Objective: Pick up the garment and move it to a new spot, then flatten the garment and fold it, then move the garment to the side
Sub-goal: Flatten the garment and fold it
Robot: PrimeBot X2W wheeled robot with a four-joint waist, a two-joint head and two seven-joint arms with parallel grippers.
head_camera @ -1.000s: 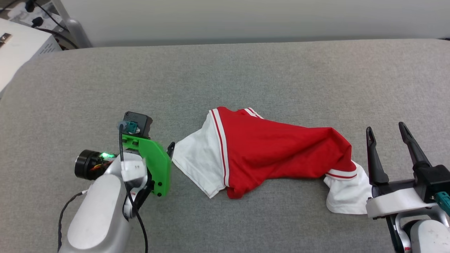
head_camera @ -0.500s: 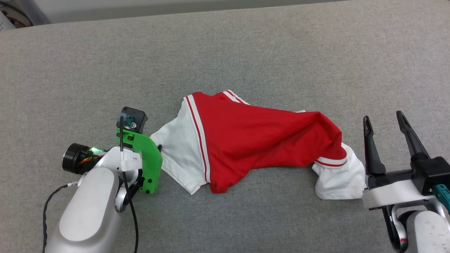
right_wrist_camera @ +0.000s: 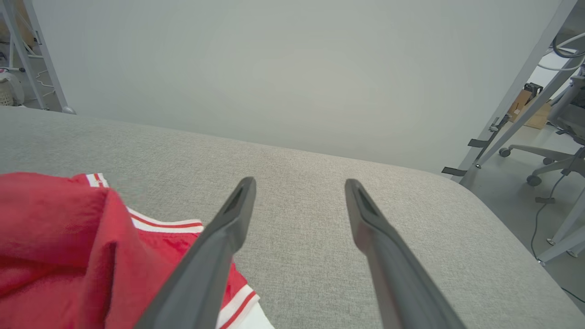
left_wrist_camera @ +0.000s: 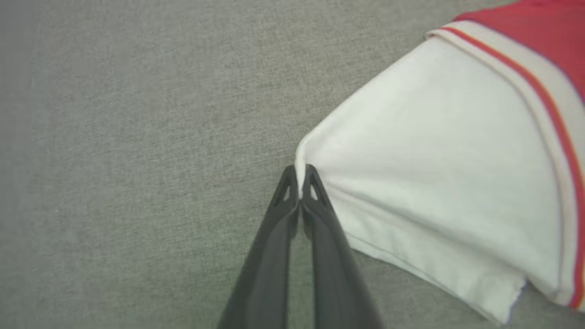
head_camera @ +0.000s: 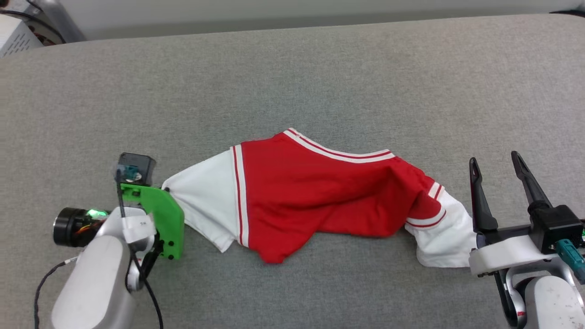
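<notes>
**On the grey pad, one sleeve pinched, one lying free**

Across the grey padded surface (head_camera: 292,82) before me, the garment (head_camera: 320,196) lies drawn out from left to right. Its red body is rumpled in the middle and a white sleeve sits at each end. My left gripper (left_wrist_camera: 300,170) is clamped on the outer edge of the left sleeve (left_wrist_camera: 434,137), the two dark fingers pressed together with a thin fold of white cloth between the tips. From that pinch the sleeve fans out taut toward its red-and-white stripe trim (left_wrist_camera: 544,100). In the head view, the green bracket (head_camera: 160,214) on my left wrist sits right against the sleeve's tip.

At the other end, my right gripper (head_camera: 494,157) stands with its fingers spread well apart and nothing between them, pointing away from me. It sits just beside the right sleeve (head_camera: 445,242), which lies crumpled on the pad by the gripper's base. The right wrist view looks over red cloth at lower left to the pad's far edge, a pale wall (right_wrist_camera: 274,68) and an office chair (right_wrist_camera: 562,155).
</notes>
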